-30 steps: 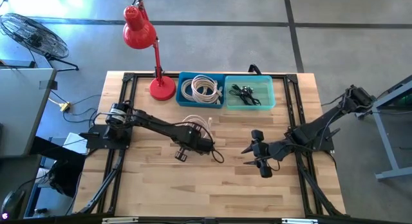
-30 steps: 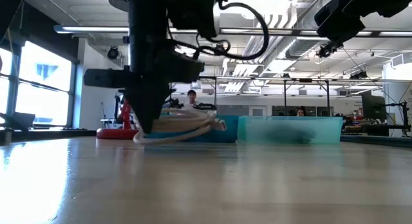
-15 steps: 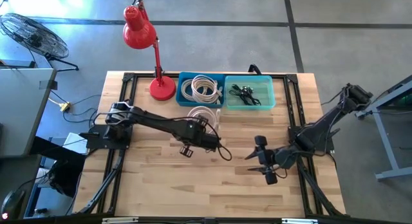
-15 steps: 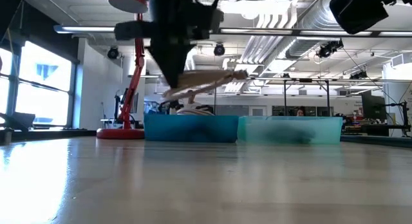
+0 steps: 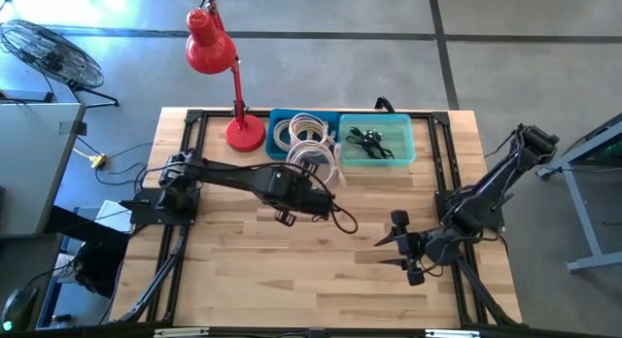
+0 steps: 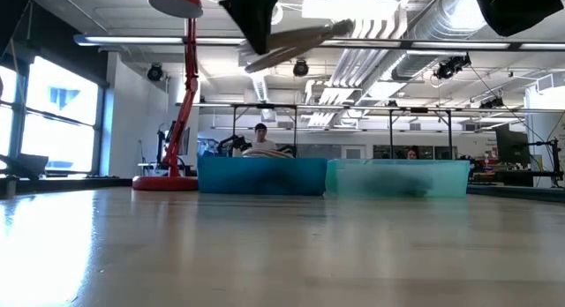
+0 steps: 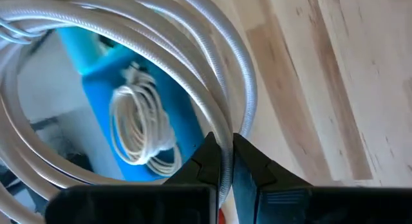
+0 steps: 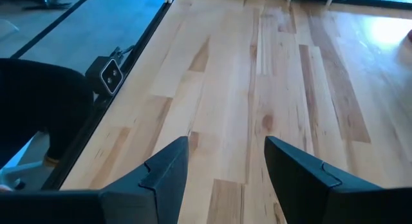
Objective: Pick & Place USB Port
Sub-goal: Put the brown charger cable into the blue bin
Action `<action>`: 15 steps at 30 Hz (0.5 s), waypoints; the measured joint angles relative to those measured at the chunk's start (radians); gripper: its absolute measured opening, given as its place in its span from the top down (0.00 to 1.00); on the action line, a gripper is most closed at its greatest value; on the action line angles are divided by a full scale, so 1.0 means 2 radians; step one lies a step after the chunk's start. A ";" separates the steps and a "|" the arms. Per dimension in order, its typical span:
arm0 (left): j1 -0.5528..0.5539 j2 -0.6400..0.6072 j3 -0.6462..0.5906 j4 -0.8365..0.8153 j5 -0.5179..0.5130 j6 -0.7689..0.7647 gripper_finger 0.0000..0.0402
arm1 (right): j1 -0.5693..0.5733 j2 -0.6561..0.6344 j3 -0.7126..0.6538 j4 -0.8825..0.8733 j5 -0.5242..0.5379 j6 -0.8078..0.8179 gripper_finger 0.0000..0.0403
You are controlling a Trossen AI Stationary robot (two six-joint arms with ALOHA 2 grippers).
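Observation:
A coil of white cable hangs in the air over the near rim of the blue bin. My left gripper is shut on it. In the low view the coil sits high above the table, tilted. The blue bin holds another white coil, which also shows in the left wrist view. A teal bin beside it holds a black cable. My right gripper hovers open over the table's near right part and touches nothing. My left gripper pinches several strands of the white coil's rim between its two fingers. It comes at the coil from the near side. The coil is lifted clear of the table and slants away from the fingers, over the blue bin's edge.
A red desk lamp stands at the far left corner, next to the blue bin. Bare wooden tabletop lies in front of both arms. My right wrist view shows planks, the table's edge and the floor beyond.
My left gripper has risen with the white coil and moved toward the far edge, up to the blue bin. The coil lay on the table and is now lifted clear, high in the low view. My right gripper has drawn back toward the near right.

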 joint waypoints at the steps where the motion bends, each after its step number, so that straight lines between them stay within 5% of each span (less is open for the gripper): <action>1: 0.000 0.000 0.010 -0.001 -0.002 0.003 0.98 | 0.003 0.000 0.000 0.000 0.005 0.001 0.51; 15: 0.001 -0.001 0.162 -0.014 -0.087 0.040 0.98 | 0.025 0.000 0.000 0.000 0.033 0.009 0.51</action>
